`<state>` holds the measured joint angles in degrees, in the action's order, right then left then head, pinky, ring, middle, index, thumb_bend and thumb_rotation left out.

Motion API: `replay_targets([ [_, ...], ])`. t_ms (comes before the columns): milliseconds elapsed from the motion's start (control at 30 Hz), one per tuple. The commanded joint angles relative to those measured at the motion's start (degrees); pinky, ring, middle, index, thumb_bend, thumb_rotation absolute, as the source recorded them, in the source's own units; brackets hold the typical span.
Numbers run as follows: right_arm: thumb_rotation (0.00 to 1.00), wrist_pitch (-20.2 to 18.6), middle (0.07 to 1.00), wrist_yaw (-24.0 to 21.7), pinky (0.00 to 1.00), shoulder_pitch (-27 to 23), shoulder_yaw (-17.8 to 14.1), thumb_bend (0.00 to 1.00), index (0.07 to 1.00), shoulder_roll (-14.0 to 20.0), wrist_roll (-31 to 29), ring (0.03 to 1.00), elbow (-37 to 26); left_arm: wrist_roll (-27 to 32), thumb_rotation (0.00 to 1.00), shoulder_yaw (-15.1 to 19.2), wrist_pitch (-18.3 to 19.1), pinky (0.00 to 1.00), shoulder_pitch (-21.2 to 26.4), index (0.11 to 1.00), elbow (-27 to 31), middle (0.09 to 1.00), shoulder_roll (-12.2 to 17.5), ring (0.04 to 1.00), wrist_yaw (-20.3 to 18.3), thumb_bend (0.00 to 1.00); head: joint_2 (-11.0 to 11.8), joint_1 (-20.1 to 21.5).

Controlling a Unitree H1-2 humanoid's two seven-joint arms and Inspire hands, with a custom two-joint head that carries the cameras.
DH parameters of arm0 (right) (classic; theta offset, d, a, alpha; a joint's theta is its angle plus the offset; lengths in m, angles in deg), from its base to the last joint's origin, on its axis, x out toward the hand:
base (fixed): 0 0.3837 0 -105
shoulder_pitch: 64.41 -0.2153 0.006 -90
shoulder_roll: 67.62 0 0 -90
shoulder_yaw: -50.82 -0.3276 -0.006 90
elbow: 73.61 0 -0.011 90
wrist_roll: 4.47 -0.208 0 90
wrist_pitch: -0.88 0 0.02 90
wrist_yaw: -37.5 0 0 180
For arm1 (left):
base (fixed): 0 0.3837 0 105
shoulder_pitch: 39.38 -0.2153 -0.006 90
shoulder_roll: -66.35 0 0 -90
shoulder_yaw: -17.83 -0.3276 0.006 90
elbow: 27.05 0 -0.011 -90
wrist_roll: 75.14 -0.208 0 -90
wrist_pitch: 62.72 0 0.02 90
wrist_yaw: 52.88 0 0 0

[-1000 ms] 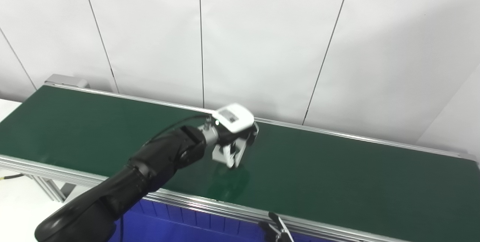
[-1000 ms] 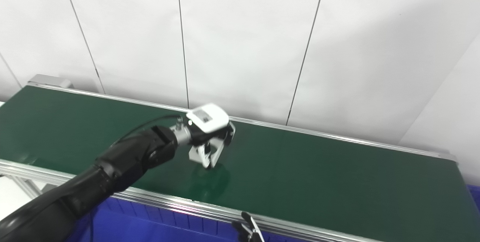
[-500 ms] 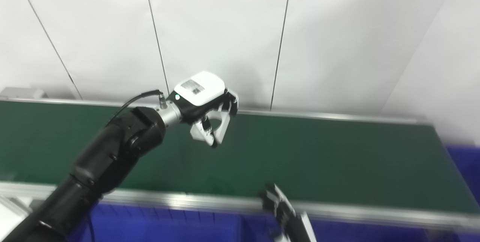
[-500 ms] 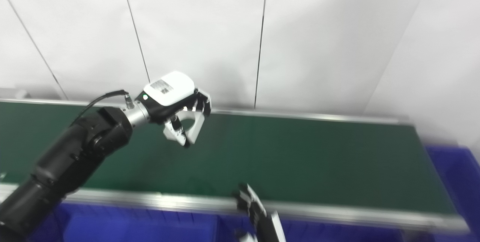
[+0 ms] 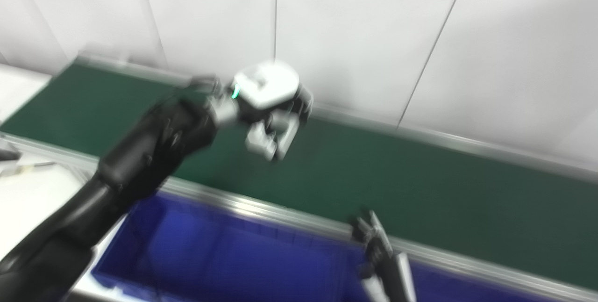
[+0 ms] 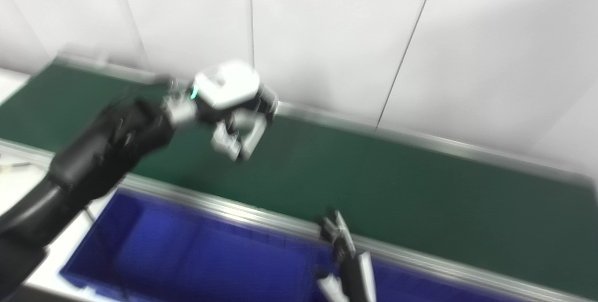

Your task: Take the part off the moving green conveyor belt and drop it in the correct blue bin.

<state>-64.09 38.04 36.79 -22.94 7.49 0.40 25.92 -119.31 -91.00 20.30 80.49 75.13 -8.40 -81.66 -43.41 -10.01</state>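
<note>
The left hand (image 5: pixel 273 110) hangs in the air above the green conveyor belt (image 5: pixel 420 180), its white back plate turned upward and its fingers (image 5: pixel 268 140) curled down and inward. The frames are smeared by motion, so whether those curled fingers are clamped on a pale part or merely drawn together cannot be told; light grey-white shapes show under the palm, but they may be the fingers themselves. No separate part can be made out on the belt surface around the hand. Below and toward the near side of the left hand, past the belt's aluminium side rail (image 5: pixel 261 211), sits a blue bin (image 5: pixel 224 260) with its open interior facing up; nothing can be made out inside it. The left forearm, black and bulky, runs from the lower left corner up to the hand. The right hand (image 6: pixel 343 250) rises from the bottom edge, well apart from the left hand and lower, just beside the near rail and over the blue bin's far edge; its dark fingers point upward and look slightly spread, holding nothing visible. Behind the belt, beyond the left hand, stands a white panelled wall (image 5: pixel 364 26).
</note>
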Motion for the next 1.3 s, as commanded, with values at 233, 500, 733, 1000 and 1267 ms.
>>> replay_targets([
  [233, 0.87, -0.39, 0.833, -1.70, 0.82, -0.06, -0.82, 0.82, 0.943, 0.16, -0.72, 0.860, -5.84, 5.11, 0.00, 6.15, 4.31, 0.28, -4.67, 0.536, 11.80, 0.450, 3.11, 0.369, -5.84, 0.50, -2.43, -2.86],
  [500, 0.87, -2.32, 0.835, -2.89, 0.82, 0.42, -1.69, 0.81, 0.944, 0.39, -1.21, 0.863, -8.08, 5.90, 0.00, 9.79, 7.57, 0.33, -11.57, 0.530, 17.82, 0.490, 4.29, 0.387, -8.97, 0.50, -3.44, -4.77],
  [733, 0.87, -2.83, 0.835, -3.43, 0.82, 0.56, -2.06, 0.81, 0.941, 0.45, -1.29, 0.859, -8.71, 4.28, 0.00, 11.44, 10.30, 0.36, -17.53, 0.523, 21.71, 0.492, 3.69, 0.399, -9.54, 0.50, -3.78, -5.89],
  [1000, 0.87, -3.31, 0.833, -3.84, 0.82, 0.56, -2.28, 0.82, 0.945, 0.29, -1.69, 0.863, -8.92, 2.45, 0.00, 14.75, 10.26, 0.31, -24.98, 0.541, 21.68, 0.478, 1.34, 0.369, -4.93, 0.50, -3.53, -5.53],
  [1267, 0.86, -2.78, 0.832, -3.92, 0.82, 0.62, -2.40, 0.82, 0.938, -0.34, -1.31, 0.857, -8.22, -0.92, 0.00, 14.69, 6.54, 0.36, -32.46, 0.542, 16.36, 0.467, -3.26, 0.385, 5.36, 0.50, -3.12, -4.27],
])
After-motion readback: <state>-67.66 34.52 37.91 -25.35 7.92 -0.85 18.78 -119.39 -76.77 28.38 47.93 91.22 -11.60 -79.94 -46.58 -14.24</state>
